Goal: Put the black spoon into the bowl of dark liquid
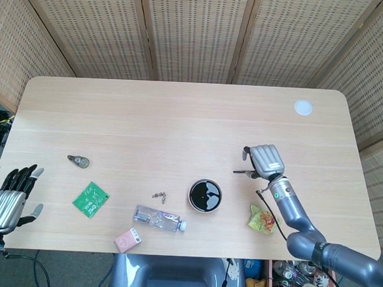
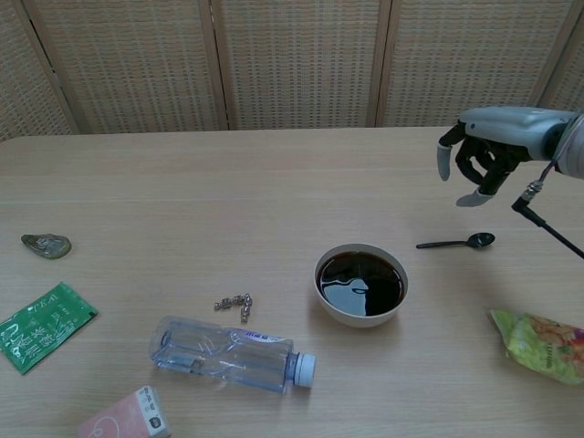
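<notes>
The black spoon [image 2: 456, 243] lies flat on the table, right of the white bowl of dark liquid [image 2: 361, 284], its scoop pointing right. In the head view only the handle tip of the spoon [image 1: 238, 171] shows beside the bowl [image 1: 205, 195]. My right hand [image 2: 477, 161] hovers above the spoon with fingers pointing down and apart, holding nothing; from the head camera the right hand [image 1: 264, 161] covers most of the spoon. My left hand [image 1: 10, 198] sits at the table's near left corner, fingers spread, empty.
A clear plastic bottle [image 2: 228, 353] lies left of the bowl, with a small metal chain [image 2: 234, 302] beyond it. A green sachet [image 2: 41, 326], a pink packet [image 2: 123, 417] and a small dark object [image 2: 46, 245] are at the left. A yellow snack bag [image 2: 540, 345] lies near right; a white disc [image 1: 302, 107] far right.
</notes>
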`<state>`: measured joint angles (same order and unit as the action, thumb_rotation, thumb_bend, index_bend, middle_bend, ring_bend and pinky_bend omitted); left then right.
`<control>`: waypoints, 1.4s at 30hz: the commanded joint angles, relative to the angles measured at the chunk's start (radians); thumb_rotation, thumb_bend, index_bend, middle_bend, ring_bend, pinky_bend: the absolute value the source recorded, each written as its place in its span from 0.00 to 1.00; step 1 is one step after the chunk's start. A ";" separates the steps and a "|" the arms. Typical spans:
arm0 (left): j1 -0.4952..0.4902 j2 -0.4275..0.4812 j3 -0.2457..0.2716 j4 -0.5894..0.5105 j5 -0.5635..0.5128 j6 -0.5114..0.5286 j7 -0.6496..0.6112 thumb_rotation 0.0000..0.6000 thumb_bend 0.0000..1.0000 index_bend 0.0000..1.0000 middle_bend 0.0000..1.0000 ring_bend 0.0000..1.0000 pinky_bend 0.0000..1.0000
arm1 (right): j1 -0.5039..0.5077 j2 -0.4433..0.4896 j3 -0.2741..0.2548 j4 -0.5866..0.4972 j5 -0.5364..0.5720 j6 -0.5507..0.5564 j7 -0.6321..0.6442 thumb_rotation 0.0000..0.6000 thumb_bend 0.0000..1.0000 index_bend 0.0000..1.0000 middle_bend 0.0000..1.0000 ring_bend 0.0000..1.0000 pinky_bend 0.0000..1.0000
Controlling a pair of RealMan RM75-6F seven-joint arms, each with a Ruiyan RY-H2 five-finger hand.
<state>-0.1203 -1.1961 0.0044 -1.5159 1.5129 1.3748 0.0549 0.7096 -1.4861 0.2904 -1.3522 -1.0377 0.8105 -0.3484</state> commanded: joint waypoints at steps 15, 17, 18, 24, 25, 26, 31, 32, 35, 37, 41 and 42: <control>-0.003 -0.002 0.002 0.010 -0.012 -0.007 -0.003 1.00 0.37 0.00 0.00 0.00 0.00 | 0.094 -0.120 -0.041 0.180 0.085 -0.078 -0.032 1.00 0.49 0.55 0.83 0.83 0.99; -0.005 -0.003 0.003 0.009 -0.010 -0.008 -0.002 1.00 0.37 0.00 0.00 0.00 0.00 | 0.099 -0.129 -0.044 0.193 0.089 -0.081 -0.030 1.00 0.50 0.55 0.83 0.83 1.00; -0.006 -0.003 0.003 0.008 -0.009 -0.009 -0.002 1.00 0.37 0.00 0.00 0.00 0.00 | 0.101 -0.134 -0.045 0.200 0.091 -0.083 -0.029 1.00 0.50 0.55 0.83 0.83 1.00; -0.010 -0.004 0.002 0.007 -0.009 -0.011 0.003 1.00 0.37 0.00 0.00 0.00 0.00 | 0.113 -0.164 -0.053 0.245 0.107 -0.095 -0.023 1.00 0.50 0.55 0.83 0.83 1.00; -0.010 -0.005 0.002 0.007 -0.009 -0.011 0.003 1.00 0.37 0.00 0.00 0.00 0.00 | 0.115 -0.169 -0.054 0.251 0.109 -0.096 -0.023 1.00 0.50 0.55 0.83 0.83 1.00; -0.011 -0.005 0.002 0.007 -0.009 -0.011 0.003 1.00 0.37 0.00 0.00 0.00 0.00 | 0.117 -0.173 -0.056 0.258 0.112 -0.098 -0.023 1.00 0.50 0.55 0.83 0.83 1.00; -0.010 -0.005 0.004 0.008 -0.010 -0.011 0.002 1.00 0.37 0.00 0.00 0.00 0.00 | 0.130 -0.203 -0.063 0.307 0.127 -0.107 -0.034 1.00 0.50 0.55 0.83 0.83 1.00; -0.010 -0.005 0.004 0.010 -0.010 -0.010 0.001 1.00 0.37 0.00 0.00 0.00 0.00 | 0.133 -0.211 -0.066 0.319 0.130 -0.107 -0.039 1.00 0.50 0.55 0.83 0.83 1.00; -0.010 -0.005 0.006 0.012 -0.012 -0.012 0.000 1.00 0.37 0.00 0.00 0.00 0.00 | 0.139 -0.227 -0.070 0.341 0.140 -0.114 -0.046 1.00 0.50 0.55 0.83 0.83 1.00; -0.010 -0.006 0.007 0.014 -0.012 -0.013 -0.002 1.00 0.37 0.00 0.00 0.00 0.00 | 0.143 -0.239 -0.074 0.360 0.146 -0.120 -0.053 1.00 0.50 0.55 0.83 0.83 1.00; -0.009 -0.006 0.007 0.020 -0.014 -0.012 -0.008 1.00 0.37 0.00 0.00 0.00 0.00 | 0.153 -0.260 -0.083 0.396 0.164 -0.136 -0.071 1.00 0.50 0.55 0.83 0.83 1.00; -0.008 -0.006 0.008 0.023 -0.015 -0.013 -0.011 1.00 0.37 0.00 0.00 0.00 0.00 | 0.155 -0.267 -0.086 0.407 0.170 -0.141 -0.079 1.00 0.50 0.55 0.83 0.83 1.00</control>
<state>-0.1293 -1.2023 0.0119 -1.4948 1.4990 1.3623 0.0456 0.8600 -1.7437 0.2098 -0.9573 -0.8763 0.6772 -0.4171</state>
